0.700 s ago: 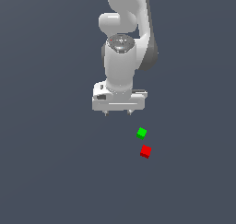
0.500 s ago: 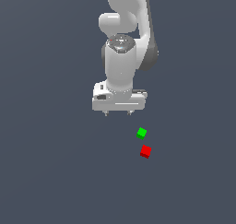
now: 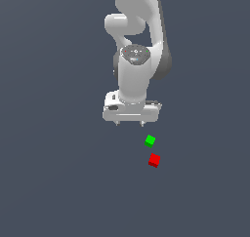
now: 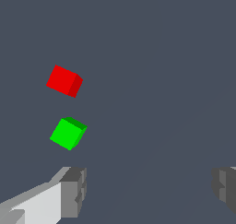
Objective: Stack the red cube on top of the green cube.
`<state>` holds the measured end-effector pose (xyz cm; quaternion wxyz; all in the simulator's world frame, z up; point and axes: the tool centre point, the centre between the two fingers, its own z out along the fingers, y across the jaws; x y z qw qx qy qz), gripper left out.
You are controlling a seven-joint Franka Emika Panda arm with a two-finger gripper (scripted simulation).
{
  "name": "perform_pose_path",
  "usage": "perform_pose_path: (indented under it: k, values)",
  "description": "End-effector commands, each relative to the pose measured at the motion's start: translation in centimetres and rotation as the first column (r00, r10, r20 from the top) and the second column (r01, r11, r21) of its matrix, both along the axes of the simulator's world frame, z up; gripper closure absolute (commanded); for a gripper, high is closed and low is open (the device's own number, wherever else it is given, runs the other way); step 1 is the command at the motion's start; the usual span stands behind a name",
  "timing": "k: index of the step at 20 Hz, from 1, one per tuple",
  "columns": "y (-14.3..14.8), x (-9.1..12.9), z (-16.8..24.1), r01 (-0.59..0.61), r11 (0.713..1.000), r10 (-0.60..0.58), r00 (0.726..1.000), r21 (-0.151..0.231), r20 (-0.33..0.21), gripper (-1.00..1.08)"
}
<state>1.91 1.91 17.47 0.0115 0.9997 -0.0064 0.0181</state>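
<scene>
In the exterior view the gripper (image 3: 130, 124) hangs just left of centre, jaws spread wide with nothing between them (the wrist view shows the two grey finger pads (image 4: 73, 191) far apart). Right of it and lower sits the green cube (image 3: 150, 141) on the grey floor (image 3: 53, 172). The red cube (image 3: 154, 160) lies near it, slightly further right and lower, not touching.

Your arm hangs upright with its wrist pointing straight down.
Your gripper (image 3: 130, 124) faces the floor with its fingers (image 4: 73, 191) spread wide apart, and nothing sits between them.
</scene>
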Motion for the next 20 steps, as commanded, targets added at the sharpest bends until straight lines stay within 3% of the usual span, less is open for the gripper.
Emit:
perform_pose_path:
  k: [1,9,20]
  values:
    - [0.9,0.4,-0.7,0.027,1.000,-0.027,1.000,0.002,-0.002,-0.92]
    - [4.7,2.8,-3.9,0.150,0.989,-0.150,0.989,0.009,-0.012,-0.92]
    - [9.4,7.1,-8.4,0.320,0.947,-0.319,0.947,0.019,-0.028,-0.92]
